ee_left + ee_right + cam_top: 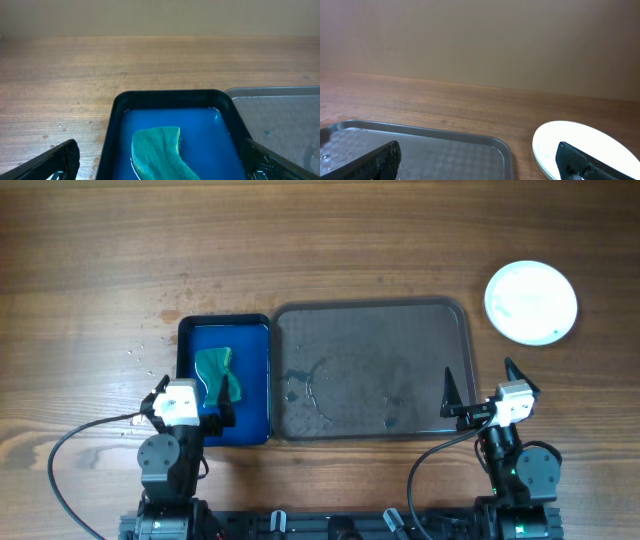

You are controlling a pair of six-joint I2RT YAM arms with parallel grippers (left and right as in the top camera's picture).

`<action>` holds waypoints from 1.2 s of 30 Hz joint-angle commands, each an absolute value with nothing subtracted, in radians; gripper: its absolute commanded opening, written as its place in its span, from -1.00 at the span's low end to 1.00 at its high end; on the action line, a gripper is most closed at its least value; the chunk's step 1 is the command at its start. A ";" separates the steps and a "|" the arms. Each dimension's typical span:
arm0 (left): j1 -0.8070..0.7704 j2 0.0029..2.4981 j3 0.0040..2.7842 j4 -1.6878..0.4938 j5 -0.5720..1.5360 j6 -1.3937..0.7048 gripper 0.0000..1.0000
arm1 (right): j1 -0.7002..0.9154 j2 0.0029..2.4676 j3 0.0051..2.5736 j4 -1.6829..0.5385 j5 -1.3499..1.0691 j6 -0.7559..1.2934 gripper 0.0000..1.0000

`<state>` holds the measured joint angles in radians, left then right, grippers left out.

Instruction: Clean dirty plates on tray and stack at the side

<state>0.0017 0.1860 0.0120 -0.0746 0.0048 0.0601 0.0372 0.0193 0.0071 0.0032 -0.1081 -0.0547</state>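
Both jaws stand wide and hold nothing.
- left gripper point(195, 398): at the near edge of the blue tray point(225, 320).
- right gripper point(483, 385): at the near right corner of the tray point(370, 360).

Position of task items:
- The tray is mid-desk point(100, 260) with its long axis running left to right. It carries no plate, only wet streaks and droplets.
- The plates point(531, 302) sit off the tray on the desk, beyond its far right corner. That is ahead of the right jaws and slightly to their right, and well apart from the left arm. The right arm is clearly the nearer one.
- The plates are round, so no long axis governs the approach.

Count:
- grey tray: 1
- blue tray: 1, holding blue liquid
- green sponge point(216, 372): 1, lying in the liquid
- white discs seen from above: 1, clean on top. Whether more are stacked beneath it cannot be told.

Judgement: with the tray bare, cleaning and stacking look finished or nearly so.
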 commanded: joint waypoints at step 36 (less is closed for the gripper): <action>-0.002 0.005 0.006 -0.072 -0.012 0.078 1.00 | 0.031 0.004 0.005 0.006 -0.106 -0.069 0.99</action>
